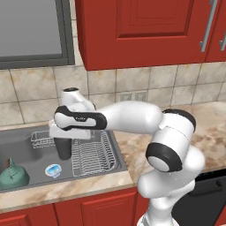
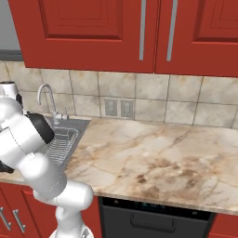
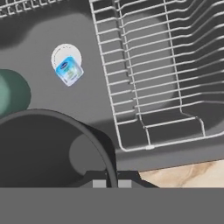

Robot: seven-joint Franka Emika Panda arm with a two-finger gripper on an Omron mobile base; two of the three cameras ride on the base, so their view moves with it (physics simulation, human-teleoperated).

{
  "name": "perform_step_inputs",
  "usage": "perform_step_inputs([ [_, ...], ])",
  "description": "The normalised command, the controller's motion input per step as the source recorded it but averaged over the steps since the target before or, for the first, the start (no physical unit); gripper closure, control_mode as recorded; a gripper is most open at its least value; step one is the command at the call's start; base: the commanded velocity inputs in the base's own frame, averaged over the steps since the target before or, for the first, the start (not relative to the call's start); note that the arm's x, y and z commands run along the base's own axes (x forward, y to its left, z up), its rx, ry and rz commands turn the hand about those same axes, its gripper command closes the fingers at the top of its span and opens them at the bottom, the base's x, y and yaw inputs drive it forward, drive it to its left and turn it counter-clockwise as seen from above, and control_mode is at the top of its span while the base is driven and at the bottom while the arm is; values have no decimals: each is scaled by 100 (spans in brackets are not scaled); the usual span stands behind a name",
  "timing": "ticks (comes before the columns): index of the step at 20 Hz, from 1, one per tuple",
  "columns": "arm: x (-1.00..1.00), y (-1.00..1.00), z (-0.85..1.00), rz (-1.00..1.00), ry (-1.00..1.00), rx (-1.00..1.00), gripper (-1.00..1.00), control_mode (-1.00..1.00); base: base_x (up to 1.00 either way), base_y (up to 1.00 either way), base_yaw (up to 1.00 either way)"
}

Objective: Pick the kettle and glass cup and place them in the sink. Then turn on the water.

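- The gripper (image 1: 63,140) hangs over the sink (image 1: 17,137), its jaws clamped on the rim of the glass cup (image 1: 63,149) — in the hand view the dark wall of the cup curves up between the finger tips, so the grip looks to be on one side of the rim rather than around the body.
- The cup is upright and low inside the basin, just beside the wire dish rack (image 1: 90,152); whether its base touches the floor I cannot tell.
- That pose suits a release: the cup is held over bare basin floor, probably so it will not land on the rack wires and tip.
- The kettle (image 1: 13,175) sits in the near-left of the basin, well apart from the cup — its half of the task looks done.
- A small blue-white round object (image 1: 53,170) lies on the floor between kettle and cup.
- The hand view alone shows the grip at the rim; the left base view gives the cup's height in the basin.
- The right base view adds the chrome faucet (image 2: 47,98), with no stream visible, so the water is judged not yet on.
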Motion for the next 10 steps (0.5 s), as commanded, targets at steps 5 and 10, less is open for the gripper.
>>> perform_step_inputs([
  [5,0,23,-20,0,0,0,100,-100,0,0,0],
  [10,0,20,-20,0,0,0,100,-100,0,0,0],
])
